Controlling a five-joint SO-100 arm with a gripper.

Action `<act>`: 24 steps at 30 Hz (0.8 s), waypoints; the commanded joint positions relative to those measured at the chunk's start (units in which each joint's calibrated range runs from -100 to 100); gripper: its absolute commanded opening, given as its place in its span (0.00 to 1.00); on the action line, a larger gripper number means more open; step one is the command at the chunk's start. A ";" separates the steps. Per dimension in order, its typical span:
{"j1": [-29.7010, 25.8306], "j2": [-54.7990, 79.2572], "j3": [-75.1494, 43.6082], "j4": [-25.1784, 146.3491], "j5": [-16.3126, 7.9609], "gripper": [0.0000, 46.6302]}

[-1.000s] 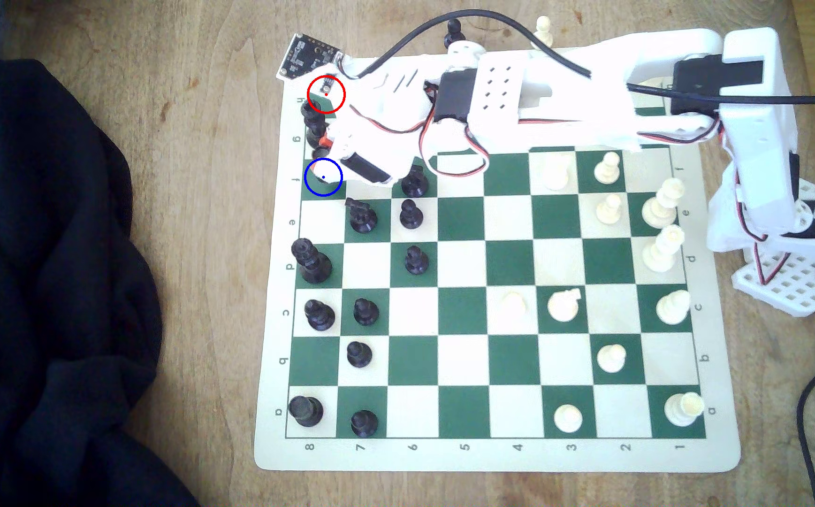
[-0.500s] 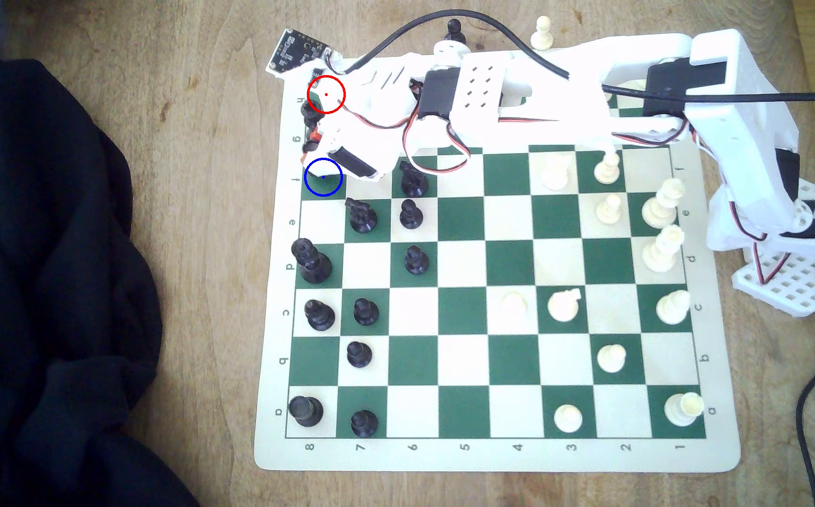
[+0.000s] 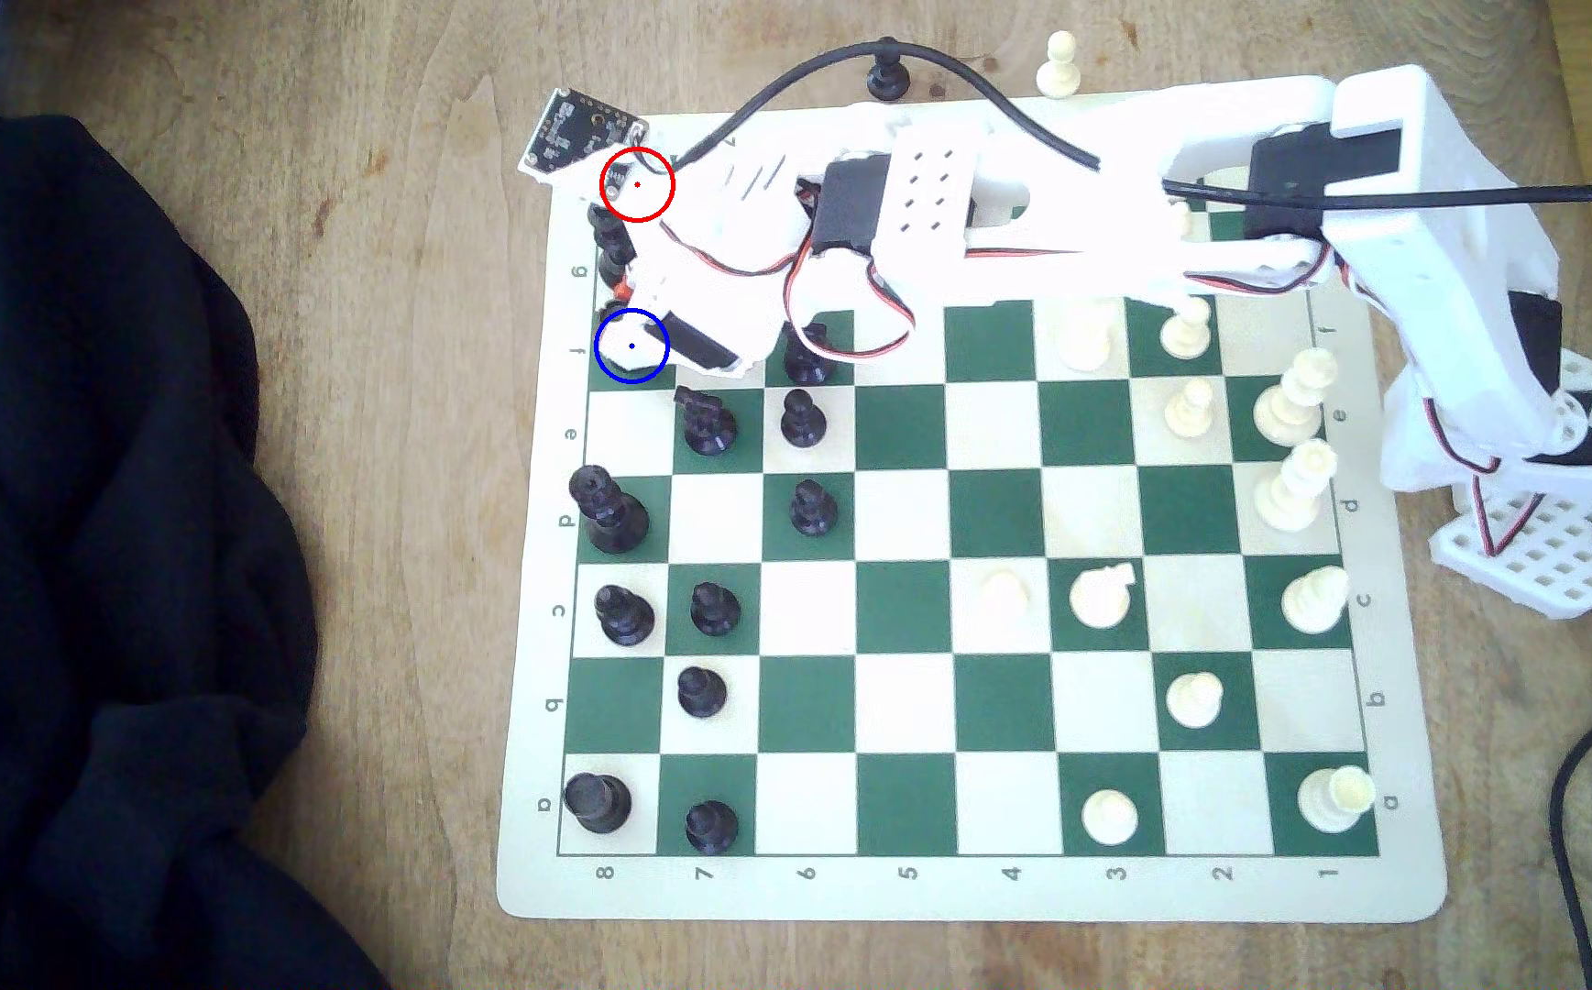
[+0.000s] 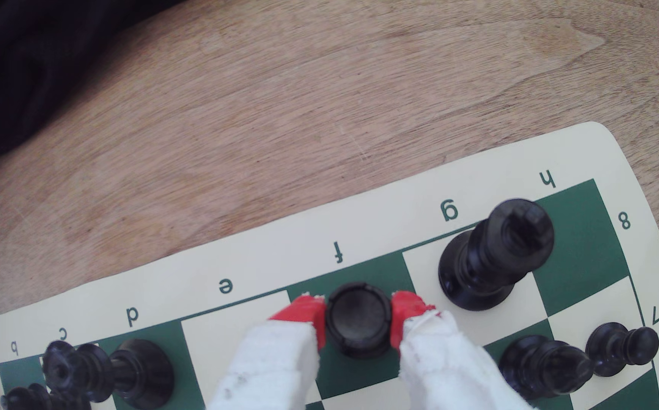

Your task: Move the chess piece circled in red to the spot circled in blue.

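Wrist view: the pincer (image 4: 358, 321) has its 2 red-tipped fingers (image 4: 304, 315) closed against opposite sides of the black rook (image 4: 358, 324), flat top facing the camera. The rook sits over the dark green f-file square (image 4: 359, 272) at the board's edge rank, next to the taller black crowned piece (image 4: 493, 252) on the neighbouring g square. Whether its base touches the chessboard (image 4: 241, 256) or hangs just above it, cannot tell. Exterior view: the pincer (image 3: 625, 309) overlaps the blue ring (image 3: 632, 346); the rook itself is mostly hidden there under white arm parts. Judgement: the carry looks essentially done, the piece off the red-ringed corner and at or over the target. Left: settle it fully on the square, let go, lift clear without clipping the crowned piece. Rook stands upright, long axis vertical, top up; being round, it has no sideways heading. Wooden desk (image 4: 320, 98) beyond the board edge.
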 commanded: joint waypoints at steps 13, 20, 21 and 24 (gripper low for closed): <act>0.51 -4.60 -4.33 1.37 0.00 0.27; 0.51 -11.22 -4.33 5.38 0.15 0.27; 0.51 -13.17 -4.33 7.10 0.15 0.27; 0.51 -16.40 -4.24 11.03 0.15 0.28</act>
